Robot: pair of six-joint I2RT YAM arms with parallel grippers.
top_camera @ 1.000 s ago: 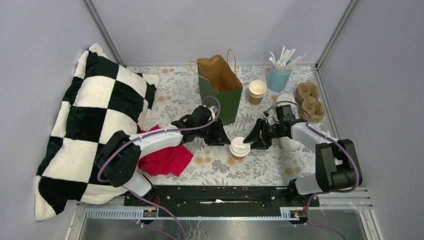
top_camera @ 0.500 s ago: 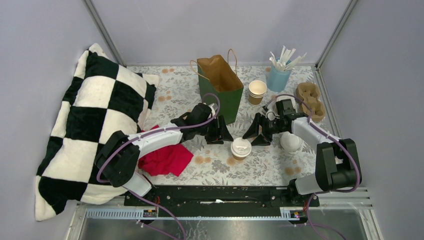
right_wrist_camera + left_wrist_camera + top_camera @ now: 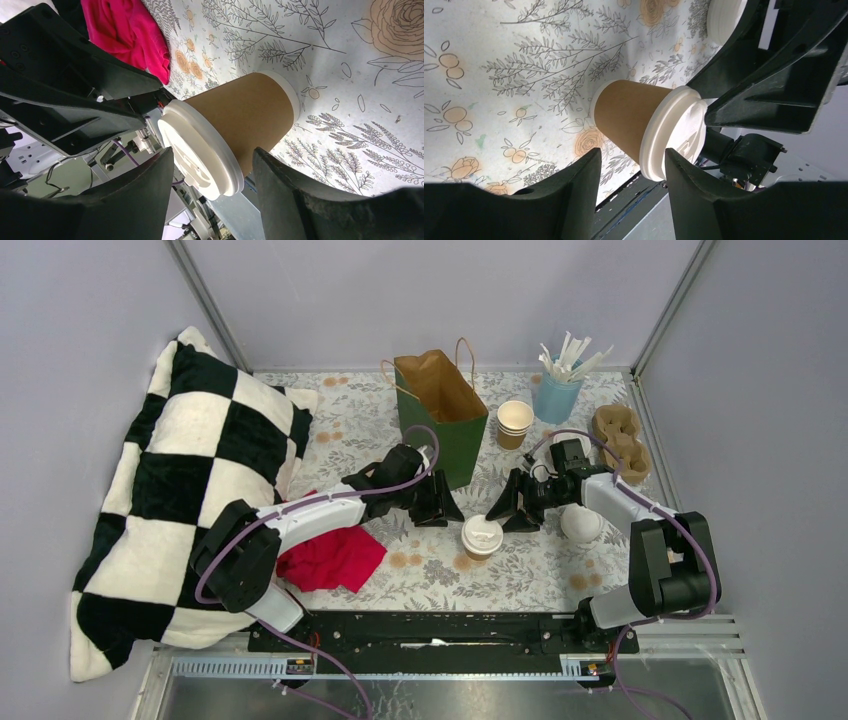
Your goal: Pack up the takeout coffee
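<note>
Tan and lidded but not packed: finds the cup (image 3: 481,536) upright on the table (image 3: 350,430), in front of the open bag (image 3: 440,415), between left gripper (image 3: 440,508) and right gripper (image 3: 512,508). Shows both sets of fingers spread, touching nothing. Leaves grasping, lifting and bagging, probably also for what looks like another lidded cup (image 3: 581,523) nearby.

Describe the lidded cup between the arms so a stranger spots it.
Find the tall green bag mid-table. Just nearer the arms, between the left tool and right tool, stands a tan cup. Unlike the stacked cups beside the bag, it has a white lid.
</note>
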